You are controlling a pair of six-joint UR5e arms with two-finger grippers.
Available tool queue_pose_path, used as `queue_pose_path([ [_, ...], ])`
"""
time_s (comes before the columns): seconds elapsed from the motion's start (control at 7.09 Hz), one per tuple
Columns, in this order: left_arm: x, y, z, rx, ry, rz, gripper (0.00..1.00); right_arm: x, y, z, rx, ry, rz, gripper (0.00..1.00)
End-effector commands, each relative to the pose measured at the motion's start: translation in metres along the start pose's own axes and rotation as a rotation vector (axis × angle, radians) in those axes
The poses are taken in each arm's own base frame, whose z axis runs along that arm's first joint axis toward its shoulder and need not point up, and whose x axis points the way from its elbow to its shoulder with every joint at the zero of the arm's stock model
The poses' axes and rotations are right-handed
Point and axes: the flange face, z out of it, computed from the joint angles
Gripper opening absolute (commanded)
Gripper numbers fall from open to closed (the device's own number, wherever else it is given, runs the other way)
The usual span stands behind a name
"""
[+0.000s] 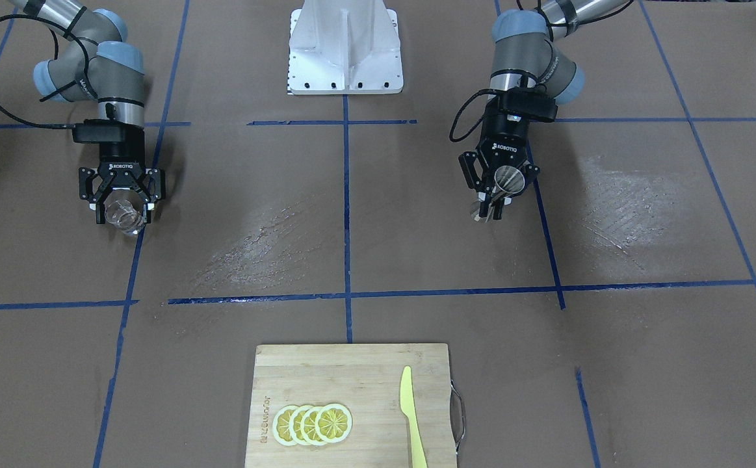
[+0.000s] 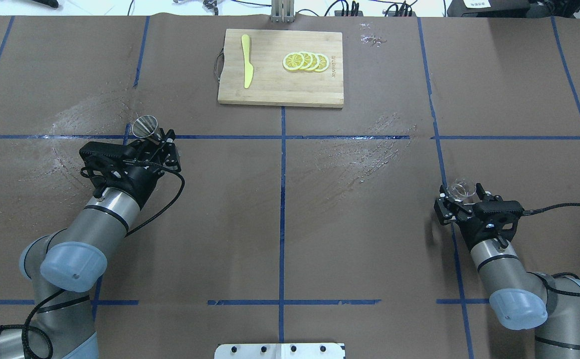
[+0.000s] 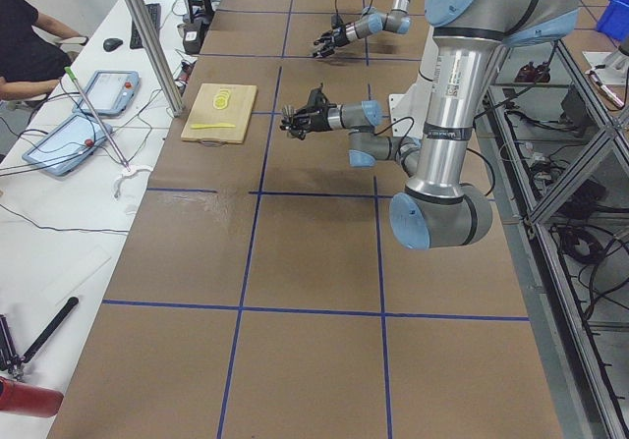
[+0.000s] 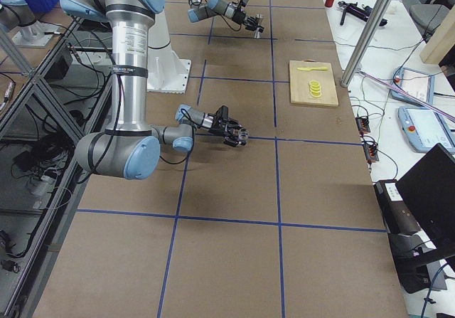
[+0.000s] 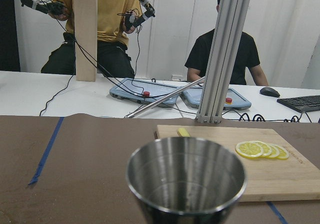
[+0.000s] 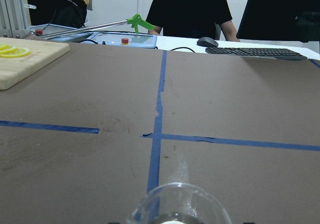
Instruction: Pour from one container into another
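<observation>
Left claw (image 2: 156, 135): closed on the steel jigger (image 2: 145, 126), which is held above the bench (image 2: 280, 199) on the robot's left side, toward the far edge; its open mouth is seen in the left wrist view.
Steel jigger: gripped at its narrow waist; whether it holds anything cannot be told.
Cutting board (image 2: 281, 67): laid at the middle of the bench's far edge, with a metal handle on its left end.
Yellow knife (image 2: 246, 67): laid on the left part of the board, lengthwise toward the far edge.
Lemon slices (image 2: 305, 61): set in an overlapping row on the right part of the board, well apart from both claws.
Right claw (image 2: 462, 197): closed around the clear glass cup (image 2: 458, 189), near the bench's right edge and nearer the robot than the jigger.
Clear glass cup: held between the fingers, rim upward; its contents cannot be told.
Two claws: well apart, one toward each end of the bench.
</observation>
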Motion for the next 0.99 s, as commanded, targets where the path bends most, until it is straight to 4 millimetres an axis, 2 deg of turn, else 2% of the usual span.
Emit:
queue_pose_path([
  [0.0,0.000,0.000,0.000,0.000,0.000,0.000,0.00,-0.001,0.002,0.004,0.002,0.005,-0.008,0.87],
  [0.28,0.004,-0.002,0.000,0.003,0.005,-0.007,0.00,-0.003,0.003,0.005,0.002,0.004,-0.006,0.85],
  [0.42,0.003,-0.002,0.000,0.003,0.004,-0.005,0.00,-0.005,0.002,0.006,0.004,0.002,-0.001,0.75],
  [0.56,0.004,-0.002,0.000,0.003,0.005,-0.007,0.00,-0.013,-0.001,0.006,0.006,-0.004,0.009,0.43],
  [0.85,0.004,-0.002,0.000,0.003,0.005,-0.007,0.00,-0.015,-0.006,0.005,-0.001,-0.012,-0.015,0.00],
])
